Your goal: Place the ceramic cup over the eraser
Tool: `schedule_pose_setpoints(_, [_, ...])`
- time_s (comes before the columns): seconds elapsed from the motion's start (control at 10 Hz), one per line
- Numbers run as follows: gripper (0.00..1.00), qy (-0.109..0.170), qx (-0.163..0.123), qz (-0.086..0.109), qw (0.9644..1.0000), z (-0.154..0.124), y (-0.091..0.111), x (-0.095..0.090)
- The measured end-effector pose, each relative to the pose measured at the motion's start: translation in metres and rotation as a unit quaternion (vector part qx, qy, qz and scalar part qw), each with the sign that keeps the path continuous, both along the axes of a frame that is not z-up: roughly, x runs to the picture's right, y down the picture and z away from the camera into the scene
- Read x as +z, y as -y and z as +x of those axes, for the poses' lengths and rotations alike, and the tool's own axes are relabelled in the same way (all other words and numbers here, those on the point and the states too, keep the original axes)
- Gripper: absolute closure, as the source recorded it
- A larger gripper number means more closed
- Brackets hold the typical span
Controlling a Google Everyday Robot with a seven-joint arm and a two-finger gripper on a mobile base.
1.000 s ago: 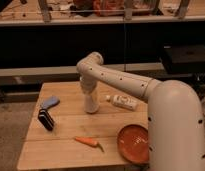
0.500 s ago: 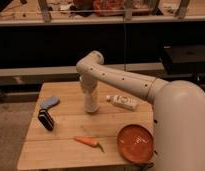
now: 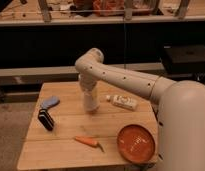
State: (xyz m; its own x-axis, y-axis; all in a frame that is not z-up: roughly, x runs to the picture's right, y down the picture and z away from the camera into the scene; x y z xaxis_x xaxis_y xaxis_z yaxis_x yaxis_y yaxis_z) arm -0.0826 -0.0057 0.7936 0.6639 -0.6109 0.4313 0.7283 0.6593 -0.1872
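Note:
The ceramic cup [image 3: 91, 104] is a small plain white cup near the middle of the wooden table [image 3: 66, 150]. My gripper [image 3: 89, 96] comes straight down onto its top from the white arm and is shut on it. I cannot tell whether the cup's base touches the table. The eraser [image 3: 45, 120], a dark block, lies near the table's left edge, well to the left of the cup and a little nearer the front.
A blue object [image 3: 49, 102] lies just behind the eraser. A white labelled bottle [image 3: 122, 102] lies on its side to the right of the cup. A carrot [image 3: 88, 142] lies near the front, and an orange plate [image 3: 136, 144] sits at the front right corner.

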Motion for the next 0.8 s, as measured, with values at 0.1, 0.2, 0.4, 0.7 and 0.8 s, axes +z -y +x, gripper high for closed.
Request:
schedule_pose_setpoints(0.1, [0.92,0.002,0.0,0.003,1.0,0.0,0.001,-0.004])
schedule_pose_setpoints(0.2, [0.92,0.006,-0.001,0.007,1.0,-0.002,0.002,-0.007])
schedule_pose_setpoints(0.4, [0.92,0.012,-0.002,0.016,0.9998,-0.007,0.007,-0.016])
schedule_pose_setpoints(0.7, [0.92,0.023,-0.003,0.029,0.9993,-0.008,0.017,-0.033])
schedule_pose_setpoints(0.8, [0.92,0.028,-0.005,0.032,0.9991,-0.011,0.017,-0.037])
